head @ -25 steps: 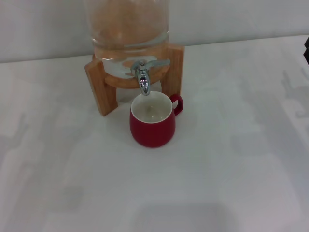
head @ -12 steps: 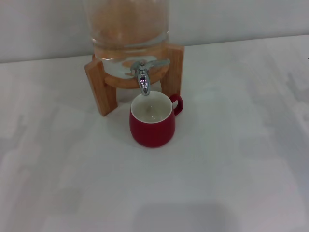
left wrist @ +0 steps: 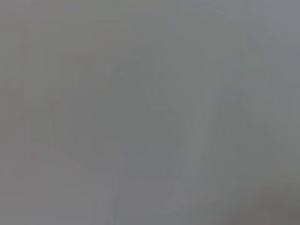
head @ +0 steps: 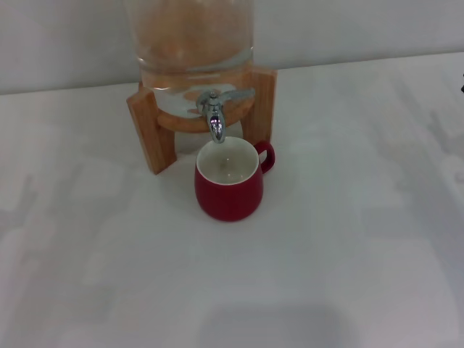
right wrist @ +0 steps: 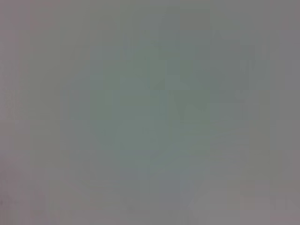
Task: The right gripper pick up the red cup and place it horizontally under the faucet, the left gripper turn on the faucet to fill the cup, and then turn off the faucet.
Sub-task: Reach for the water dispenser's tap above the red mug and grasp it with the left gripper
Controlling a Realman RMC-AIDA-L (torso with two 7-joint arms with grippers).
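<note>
So in the head view we've got the red cup standing upright on the white table, mouth up, tucked right under the faucet, whose spout hangs just over the back edge of the cup's rim. The handle of the cup pokes out toward the robot's right, and the faucet's flat lever also points off to that side, roughly level. The faucet sits on the glass dispenser in its wooden stand. No stream that we can spot, and we can't tell if there's water in the cup. Neither gripper shows here apart from a tiny dark sliver at the far right edge, which we'd guess is the right gripper; no way to say if it's wide or closed. Compared with a second ago, that dark bit has shrunk, and cup and faucet haven't budged. The left wrist view shows only blank grey, and the right wrist view likewise. We reckon the cup's placed, so the lever is next, and the left gripper has to come in from off-frame.
</note>
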